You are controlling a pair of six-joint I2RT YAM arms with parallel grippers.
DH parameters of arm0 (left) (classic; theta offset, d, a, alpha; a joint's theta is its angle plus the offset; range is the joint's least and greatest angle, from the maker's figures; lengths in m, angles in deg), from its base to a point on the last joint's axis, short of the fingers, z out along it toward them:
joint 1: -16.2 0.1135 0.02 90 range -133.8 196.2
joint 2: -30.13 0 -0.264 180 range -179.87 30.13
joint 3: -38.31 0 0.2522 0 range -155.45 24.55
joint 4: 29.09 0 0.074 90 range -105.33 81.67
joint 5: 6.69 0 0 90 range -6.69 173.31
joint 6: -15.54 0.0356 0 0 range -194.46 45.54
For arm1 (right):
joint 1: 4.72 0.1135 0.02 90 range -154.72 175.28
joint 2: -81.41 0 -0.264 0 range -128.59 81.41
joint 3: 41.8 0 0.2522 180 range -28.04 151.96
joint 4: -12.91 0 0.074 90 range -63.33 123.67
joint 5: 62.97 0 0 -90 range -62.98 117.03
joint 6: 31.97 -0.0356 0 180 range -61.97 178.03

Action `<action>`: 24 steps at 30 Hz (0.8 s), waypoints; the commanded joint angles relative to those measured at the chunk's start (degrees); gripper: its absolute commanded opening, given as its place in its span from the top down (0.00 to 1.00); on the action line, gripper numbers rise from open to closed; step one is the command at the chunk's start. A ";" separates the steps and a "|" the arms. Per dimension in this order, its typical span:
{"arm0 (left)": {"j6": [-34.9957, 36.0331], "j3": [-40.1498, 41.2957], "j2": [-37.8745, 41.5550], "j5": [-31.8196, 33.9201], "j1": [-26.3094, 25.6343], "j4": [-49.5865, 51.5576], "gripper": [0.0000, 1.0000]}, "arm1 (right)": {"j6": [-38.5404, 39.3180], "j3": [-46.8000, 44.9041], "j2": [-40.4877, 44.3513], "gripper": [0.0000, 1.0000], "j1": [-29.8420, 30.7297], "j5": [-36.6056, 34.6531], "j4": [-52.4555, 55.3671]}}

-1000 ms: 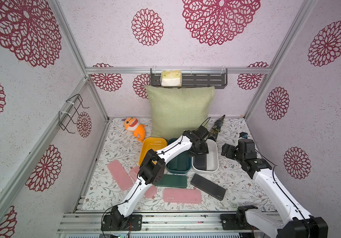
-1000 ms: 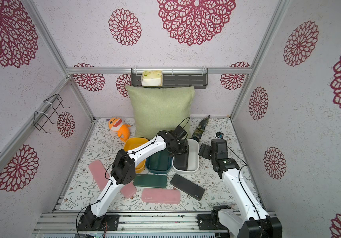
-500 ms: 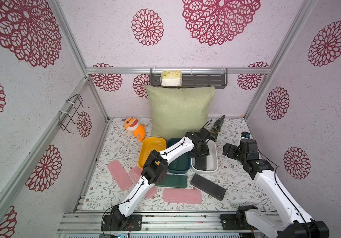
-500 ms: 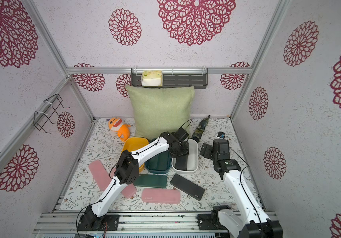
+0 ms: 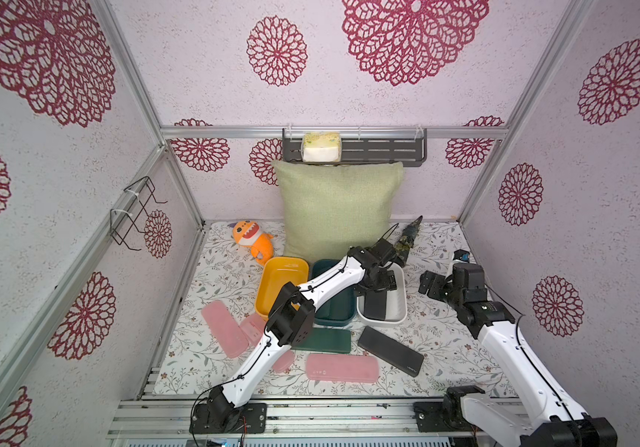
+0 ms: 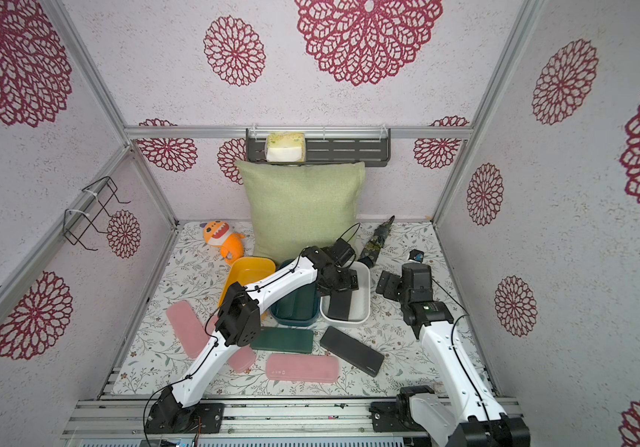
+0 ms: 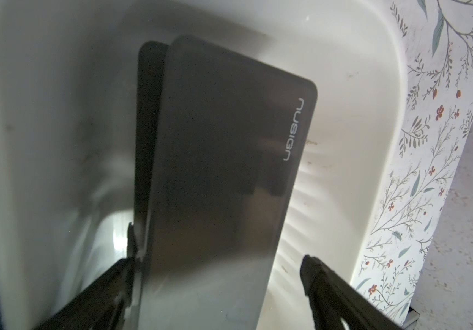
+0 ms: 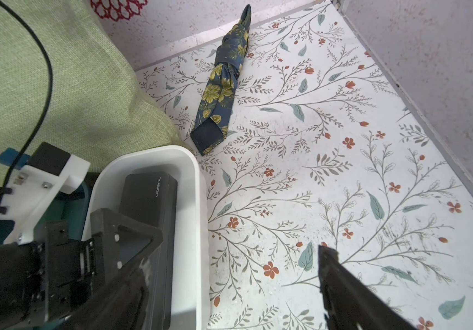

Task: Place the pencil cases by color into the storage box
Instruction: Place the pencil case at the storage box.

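Evidently the black pencil case (image 7: pixel 223 171) looks stiff, light and slick (smooth matte plastic), best pinched across its narrow width near the middle. It lies inside the white tub (image 7: pixel 358 114), rightmost of 3. The left gripper (image 7: pixel 218 260) stands wide around it, gripping nothing; the right gripper (image 5: pixel 432 284) hangs wide, empty.

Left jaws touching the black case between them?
Not both. Left wrist view: one finger stands clear of the black case; the other overlaps its edge.
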State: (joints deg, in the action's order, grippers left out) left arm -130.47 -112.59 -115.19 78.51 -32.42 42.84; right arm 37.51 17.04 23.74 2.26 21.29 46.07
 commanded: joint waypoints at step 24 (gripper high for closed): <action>10.81 0.87 13.99 25.19 -1.30 3.38 0.03 | 7.55 3.02 4.08 0.06 -0.52 8.75 3.49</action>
State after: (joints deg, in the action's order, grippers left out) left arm -123.54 -112.98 -106.60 96.33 -33.29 46.30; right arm 41.21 17.33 27.11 1.80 27.01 47.75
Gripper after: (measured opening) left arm 0.975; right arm 0.938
